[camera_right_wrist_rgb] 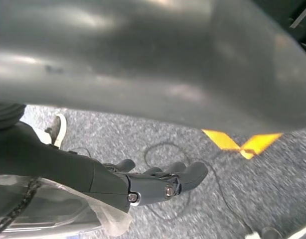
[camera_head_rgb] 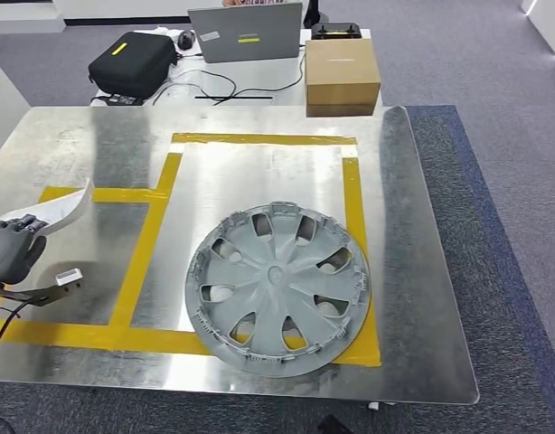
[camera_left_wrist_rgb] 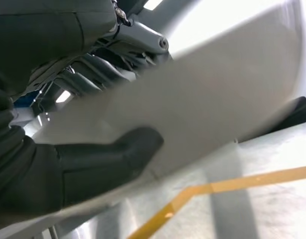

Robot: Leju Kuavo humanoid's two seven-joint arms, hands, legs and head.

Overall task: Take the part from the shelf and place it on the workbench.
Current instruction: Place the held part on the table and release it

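Hubcap (camera_head_rgb: 277, 287) lies flat at lower centre of the metal desk (camera_head_rgb: 425, 271), overlapping yellow tape (camera_head_rgb: 146, 237). Left hand (camera_head_rgb: 12, 249) at left edge grips a white curved part (camera_head_rgb: 69, 210) above the desk. Right hand (camera_right_wrist_rgb: 164, 181) hangs over carpet, fingers extended, holding nothing. Cardboard box (camera_head_rgb: 342, 72), laptop (camera_head_rgb: 246, 33), black case (camera_head_rgb: 131, 61) along the top.

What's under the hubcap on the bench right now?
The hubcap lies on the steel workbench, overlapping the yellow tape at its near and right edges. Tape shows through its openings; the rest underneath is covered.
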